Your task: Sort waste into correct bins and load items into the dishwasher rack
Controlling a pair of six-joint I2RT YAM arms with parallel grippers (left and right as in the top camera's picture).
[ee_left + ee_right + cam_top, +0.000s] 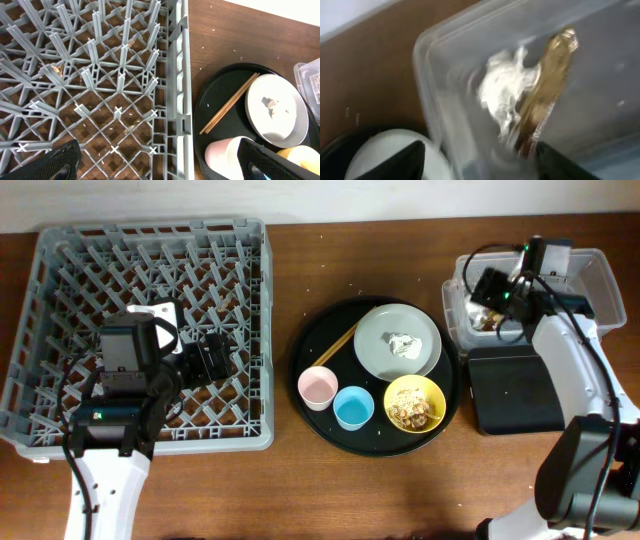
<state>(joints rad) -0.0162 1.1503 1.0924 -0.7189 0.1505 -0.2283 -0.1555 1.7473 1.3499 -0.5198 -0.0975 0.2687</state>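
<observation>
Round black tray [305, 355] at the middle of a brown counter [300, 490].

On the tray:
- Grey-white plate [380, 330] at the back right, with a crumpled napkin [403, 345] lying on it.
- Chopsticks [338, 346] slanting just left of the plate.
- Pink cup [317, 388] at the front left, with the blue cup [353, 407] just beside it.
- Yellow bowl [415, 402] at the front right, holding brownish scraps [408, 415].

Left of the tray, close beside it: large grey rack [100, 260]. Left pincer [225, 360] hovering over the rack's side nearest the tray, fingers [60, 165] spread wide, grasping nothing.

Right of the tray: clear tub [600, 290] at the back and shallow black bin [515, 390] in front of it, both just beside the tray's rim. Right pincer [488, 308] over the tub's end nearest the tray, fingers [400, 160] apart, released.

Inside the tub, blurred in the wrist view: brown wrapper [547, 90] lying aslant, with a white crumple beside it. Contact between wrapper and pincer impossible to tell.
</observation>
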